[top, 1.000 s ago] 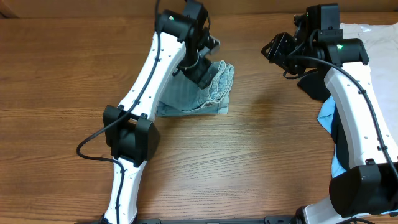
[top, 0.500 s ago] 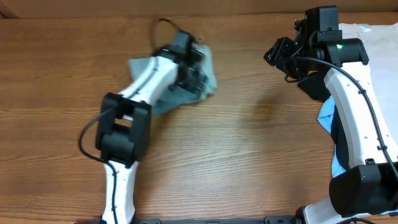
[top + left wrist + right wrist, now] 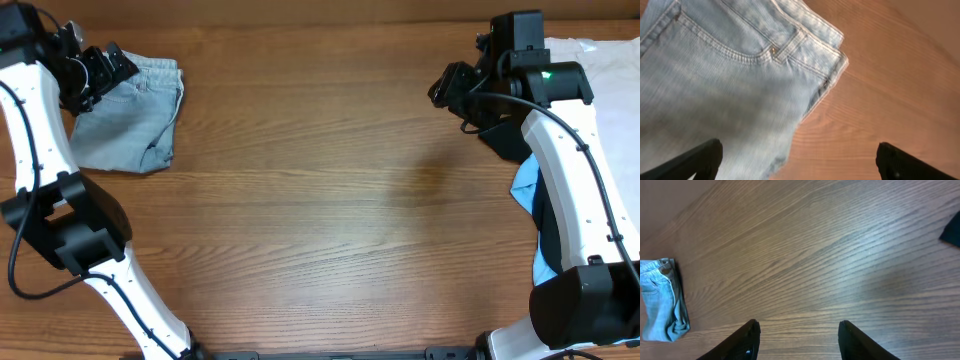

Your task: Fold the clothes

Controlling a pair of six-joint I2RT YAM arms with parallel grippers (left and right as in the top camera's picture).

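Observation:
The folded light-blue denim shorts (image 3: 130, 115) lie at the table's far left. My left gripper (image 3: 100, 72) hovers over their upper left part, open and empty. In the left wrist view the shorts (image 3: 730, 75) fill the left side, with pocket seams showing, and the open jaws (image 3: 797, 162) straddle their edge. My right gripper (image 3: 450, 90) is open and empty above bare wood at the far right; its fingers (image 3: 799, 340) show in the right wrist view, with the shorts (image 3: 662, 300) far off. A heap of cream (image 3: 605, 70), black (image 3: 505, 140) and bright-blue (image 3: 528, 185) garments lies at the right edge.
The wooden table (image 3: 330, 220) spans the view. The right arm (image 3: 575, 190) stretches over the garment heap. The left arm's base link (image 3: 70, 230) stands at the front left.
My left arm has swept the shorts from the table's middle to the far left and let them go; they now lie flat there. The right arm has stayed put.

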